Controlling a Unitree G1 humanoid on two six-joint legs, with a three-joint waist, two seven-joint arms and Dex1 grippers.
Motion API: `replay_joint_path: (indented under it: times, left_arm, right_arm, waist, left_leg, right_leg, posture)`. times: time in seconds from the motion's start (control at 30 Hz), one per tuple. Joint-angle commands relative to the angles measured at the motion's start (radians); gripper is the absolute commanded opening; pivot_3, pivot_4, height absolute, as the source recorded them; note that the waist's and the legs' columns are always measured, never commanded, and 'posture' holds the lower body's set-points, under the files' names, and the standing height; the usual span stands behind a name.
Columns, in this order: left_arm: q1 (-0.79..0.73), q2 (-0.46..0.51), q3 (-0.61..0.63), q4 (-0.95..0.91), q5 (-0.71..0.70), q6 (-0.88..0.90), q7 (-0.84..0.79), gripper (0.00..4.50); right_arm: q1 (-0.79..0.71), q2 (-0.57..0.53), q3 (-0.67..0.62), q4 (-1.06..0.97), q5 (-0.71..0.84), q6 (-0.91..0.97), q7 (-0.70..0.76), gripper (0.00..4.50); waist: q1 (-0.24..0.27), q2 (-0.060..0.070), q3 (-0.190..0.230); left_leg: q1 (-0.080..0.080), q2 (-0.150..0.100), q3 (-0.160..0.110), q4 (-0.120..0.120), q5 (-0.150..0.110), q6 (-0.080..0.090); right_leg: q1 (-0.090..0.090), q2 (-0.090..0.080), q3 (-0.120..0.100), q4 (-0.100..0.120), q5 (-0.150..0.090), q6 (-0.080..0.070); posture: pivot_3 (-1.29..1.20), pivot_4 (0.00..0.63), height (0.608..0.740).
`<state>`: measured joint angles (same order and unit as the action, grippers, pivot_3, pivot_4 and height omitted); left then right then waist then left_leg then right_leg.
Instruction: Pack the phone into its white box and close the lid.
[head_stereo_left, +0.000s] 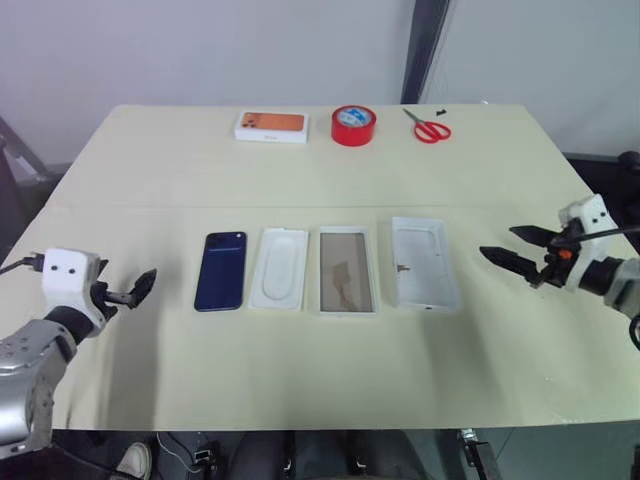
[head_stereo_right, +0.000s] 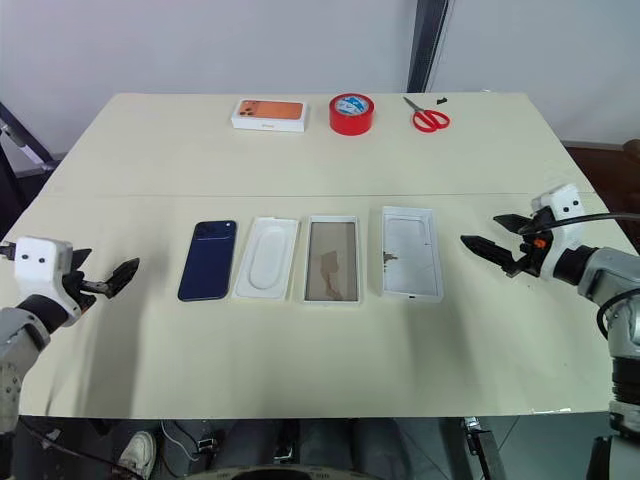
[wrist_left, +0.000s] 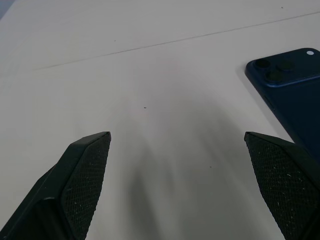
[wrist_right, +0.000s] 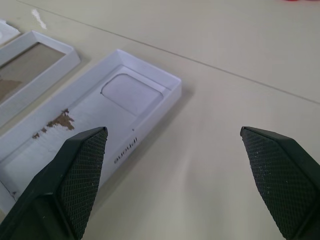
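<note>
From the head you look forward and down across the whole table (head_stereo_left: 560, 330), its far edge high in both eye views; the pair share the same scene, slightly offset sideways. Your left wrist camera sits low and close over the surface, looking between the left gripper (wrist_left: 177, 137) fingers toward the phone (wrist_left: 295, 95). Your right wrist camera, equally close, faces the white box (wrist_right: 100, 120), which the eye views show in the middle row.
</note>
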<state>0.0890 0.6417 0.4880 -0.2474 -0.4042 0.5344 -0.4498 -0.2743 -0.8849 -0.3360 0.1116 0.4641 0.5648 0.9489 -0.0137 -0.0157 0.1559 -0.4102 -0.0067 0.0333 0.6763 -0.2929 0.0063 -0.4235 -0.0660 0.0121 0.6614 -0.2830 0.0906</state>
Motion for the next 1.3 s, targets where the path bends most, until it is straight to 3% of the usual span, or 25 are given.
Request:
replay_joint_path:
  times: [0.03, 0.5, 0.67, 0.87, 1.3]
  left_arm:
    - [0.003, 0.000, 0.029, -0.035, -0.005, -0.002, 0.010, 4.50]
    - [-0.092, -0.075, -0.084, -0.192, -0.089, 0.134, 0.046, 4.50]
    - [-0.228, -0.153, -0.198, -0.272, -0.188, 0.402, 0.159, 4.50]
    - [-0.394, -0.201, -0.203, -0.236, -0.283, 0.793, 0.261, 4.50]
    - [-0.516, -0.313, -0.169, -0.152, -0.285, 0.976, 0.289, 4.50]
  right_arm:
    - [-0.016, -0.008, -0.012, -0.012, 0.009, -0.010, 0.004, 4.46]
    - [-0.002, 0.077, 0.137, -0.319, 0.029, 0.043, -0.046, 4.46]
    - [-0.010, 0.127, 0.233, -0.444, 0.015, 0.059, -0.100, 4.46]
    - [0.010, 0.161, 0.310, -0.609, 0.032, 0.114, -0.149, 4.46]
    - [0.049, 0.197, 0.351, -0.702, 0.051, 0.131, -0.196, 4.46]
  waist:
    - [0.000, 0.000, 0.000]
    - [0.001, 0.000, 0.000]
    - [0.006, 0.000, 0.000]
    - [0.000, -0.001, 0.000]
    - [0.004, -0.001, 0.000]
  left_leg:
    - [0.000, 0.000, 0.000, 0.000, 0.000, 0.000]
    - [0.000, 0.000, 0.000, 0.000, 0.000, 0.000]
    - [0.000, 0.000, 0.000, 0.001, 0.000, 0.000]
    - [0.000, -0.001, -0.001, 0.002, 0.000, 0.000]
    - [0.000, -0.001, -0.002, 0.004, 0.001, -0.001]
  right_leg:
    - [0.000, 0.000, 0.000, 0.000, 0.000, 0.000]
    - [0.000, 0.000, 0.000, 0.000, 0.000, 0.000]
    - [0.001, 0.000, 0.000, 0.000, 0.000, 0.000]
    - [0.000, 0.002, -0.001, 0.002, 0.000, 0.001]
    - [0.001, 0.003, -0.001, 0.003, 0.000, 0.001]
  posture:
    - [0.00, 0.150, 0.725]
    - [0.00, 0.150, 0.725]
    - [0.00, 0.150, 0.725]
    - [0.00, 0.150, 0.725]
    - [0.00, 0.150, 0.725]
